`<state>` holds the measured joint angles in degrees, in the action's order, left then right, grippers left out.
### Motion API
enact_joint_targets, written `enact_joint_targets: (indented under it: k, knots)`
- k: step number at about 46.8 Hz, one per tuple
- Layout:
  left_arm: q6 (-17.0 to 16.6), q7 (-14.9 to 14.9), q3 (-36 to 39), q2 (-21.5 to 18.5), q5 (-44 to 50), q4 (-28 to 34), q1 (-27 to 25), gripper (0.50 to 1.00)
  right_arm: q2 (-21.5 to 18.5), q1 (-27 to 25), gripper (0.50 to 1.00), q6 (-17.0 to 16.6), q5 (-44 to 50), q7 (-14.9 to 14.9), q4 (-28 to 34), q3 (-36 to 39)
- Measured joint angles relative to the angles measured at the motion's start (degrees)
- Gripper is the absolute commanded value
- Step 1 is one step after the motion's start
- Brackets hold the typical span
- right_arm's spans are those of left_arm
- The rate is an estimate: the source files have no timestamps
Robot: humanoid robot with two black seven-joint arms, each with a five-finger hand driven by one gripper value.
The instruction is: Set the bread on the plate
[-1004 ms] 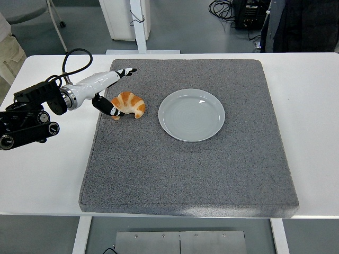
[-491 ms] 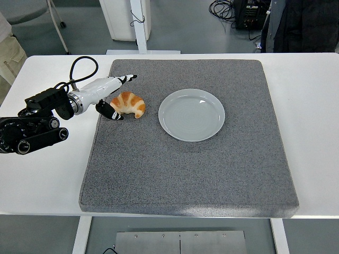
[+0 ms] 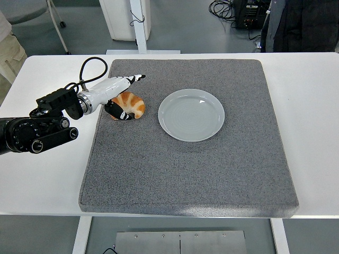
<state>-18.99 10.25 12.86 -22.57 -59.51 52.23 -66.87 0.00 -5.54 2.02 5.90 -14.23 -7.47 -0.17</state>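
Note:
A golden croissant lies on the grey mat, left of the empty pale grey plate. My left hand reaches in from the left. Its white fingers stretch over the croissant's far side and its dark thumb lies against the near left side. The hand is spread around the bread, and the bread rests on the mat. The right arm is out of view.
The mat covers most of the white table. A black cable loops up from the left forearm. A person's dark clothing shows at the top right, and another person's light sleeve at the top left.
My left arm has moved right, so the hand now straddles the croissant more closely. The croissant and plate have not moved.

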Motion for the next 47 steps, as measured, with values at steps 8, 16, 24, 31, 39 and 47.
enact_joint_targets:
  k: [8, 16, 24, 31, 39, 47]
  knots:
    - [0.05, 0.47, -0.04, 0.82, 0.27, -1.00, 0.63, 0.968, 0.00, 0.00, 1.000, 0.00, -0.01, 0.00, 0.00, 0.00]
    - [-1.49, 0.46, -0.10, 1.65, 0.28, -2.01, 0.91, 0.942, 0.00, 0.01, 1.000, 0.00, -0.01, 0.00, 0.00, 0.00]
    - [-2.09, 0.46, -0.04, 1.83, 0.28, -2.06, 1.13, 0.916, 0.00, 0.01, 1.000, 0.00, -0.01, 0.00, 0.00, 0.00]
    - [-2.98, 0.46, -0.06, 1.83, 0.28, -2.06, 1.14, 0.902, 0.00, 0.01, 1.000, 0.00, -0.01, 0.00, 0.00, 0.00]
    - [-4.07, 0.47, -0.05, 1.83, 0.28, -2.06, 1.36, 0.901, 0.00, 0.00, 1.000, 0.00, -0.01, 0.00, 0.00, 0.00]
    - [-4.23, 0.47, -0.03, 1.83, 0.33, -2.06, 2.10, 0.877, 0.00, 0.00, 1.000, 0.00, -0.01, 0.00, 0.00, 0.00]
